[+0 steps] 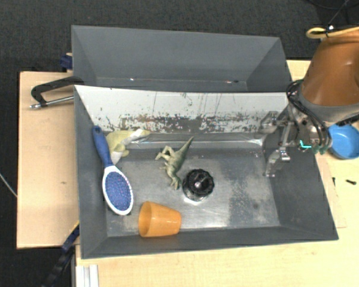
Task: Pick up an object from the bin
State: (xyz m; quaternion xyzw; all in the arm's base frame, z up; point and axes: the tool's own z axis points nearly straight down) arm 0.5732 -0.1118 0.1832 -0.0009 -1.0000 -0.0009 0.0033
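Note:
My gripper (274, 160) hangs over the right part of the bin, close to the right wall, above bare metal floor. Nothing shows in it. The nearest loose thing is a black round knob-like object (198, 183) on a shiny base, well to its left near the middle of the bin. Just left of that lies a small green toy dinosaur (174, 161), with its tail pointing toward the back wall.
An orange plastic cup (159, 219) lies on its side at the front left. A blue and white hairbrush (116, 188) lies along the left wall, and a pale yellowish toy (123, 140) sits by its handle at the back left. The arm's orange cover rises over the right rim.

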